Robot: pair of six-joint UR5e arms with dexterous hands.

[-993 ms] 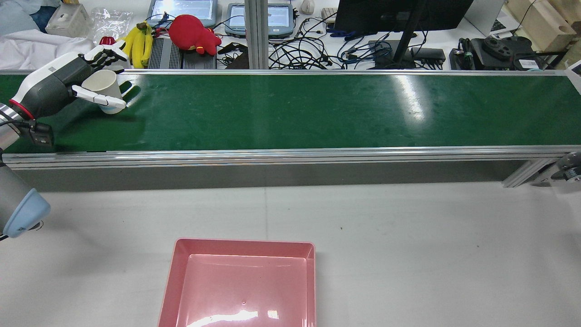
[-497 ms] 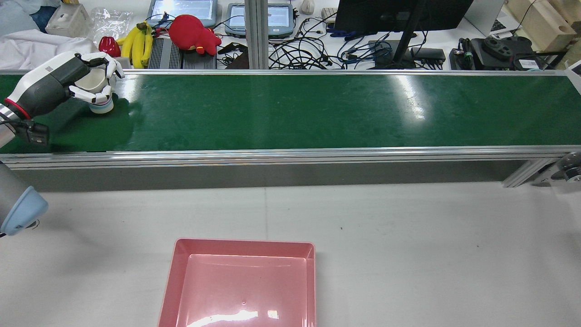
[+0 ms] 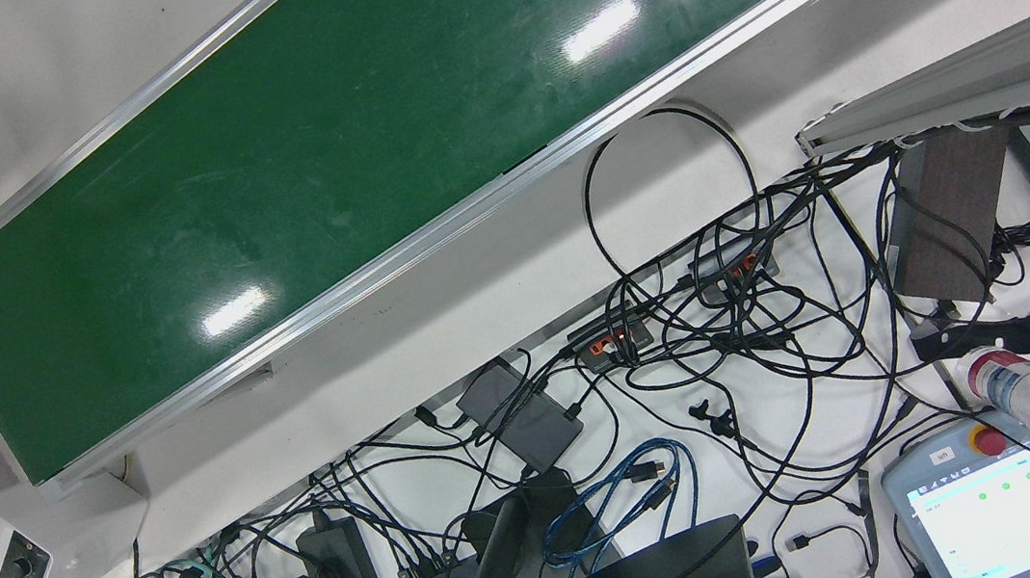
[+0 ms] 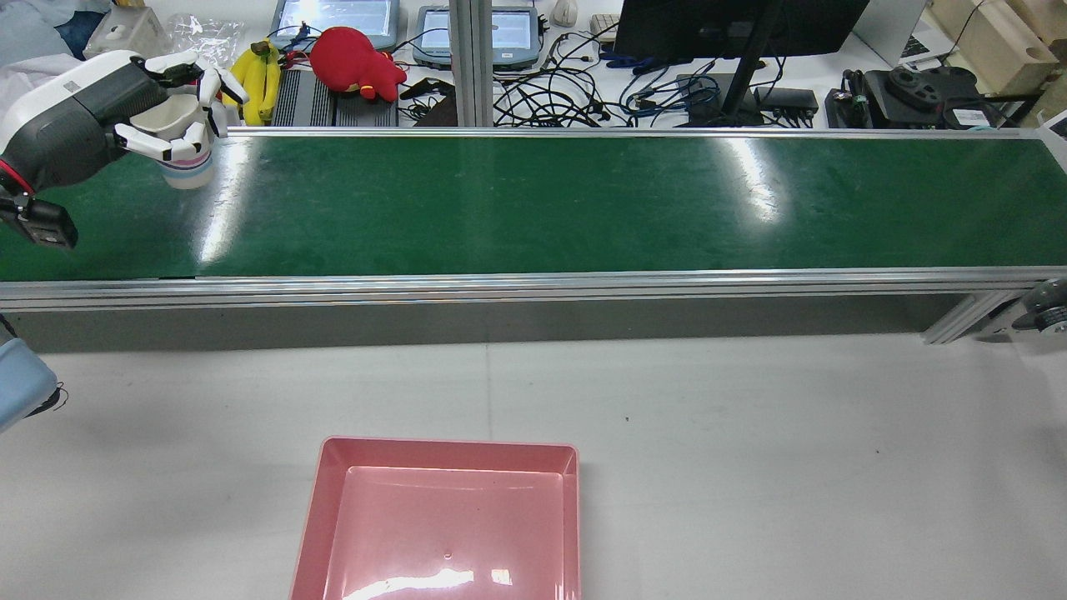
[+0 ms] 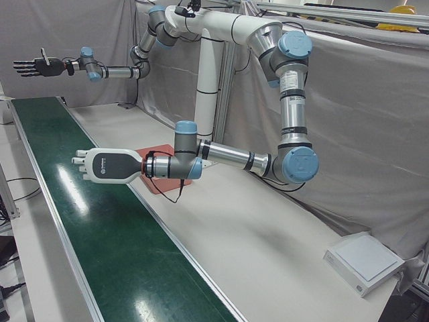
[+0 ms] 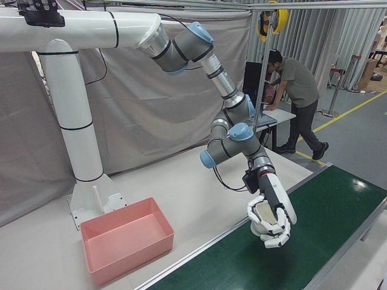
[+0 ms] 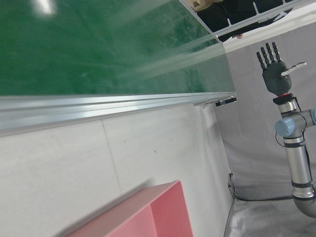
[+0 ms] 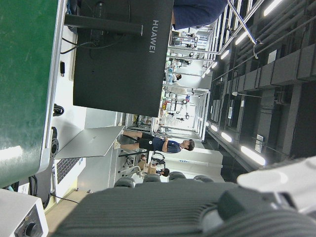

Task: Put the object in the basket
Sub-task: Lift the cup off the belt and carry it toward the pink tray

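Paper cup (image 4: 179,146): white with pale blue base band, held in left robot hand (image 4: 108,125) above far-left end of green conveyor belt (image 4: 533,204), fingers wrapped round its wall, mouth tilted. Judged light, thin-walled, crushable: soft grip mid-wall or near stiffer rim, not squeezed hard. Right robot hand (image 5: 33,66) raised well away, fingers spread, empty. Pink basket (image 4: 442,521) empty on counter (image 4: 750,458), well apart from cup. Readable writing: "HUAWEI" on monitor back (image 8: 118,59).

White paper cup (image 4: 182,142) upright; pink basket (image 4: 442,521) empty.
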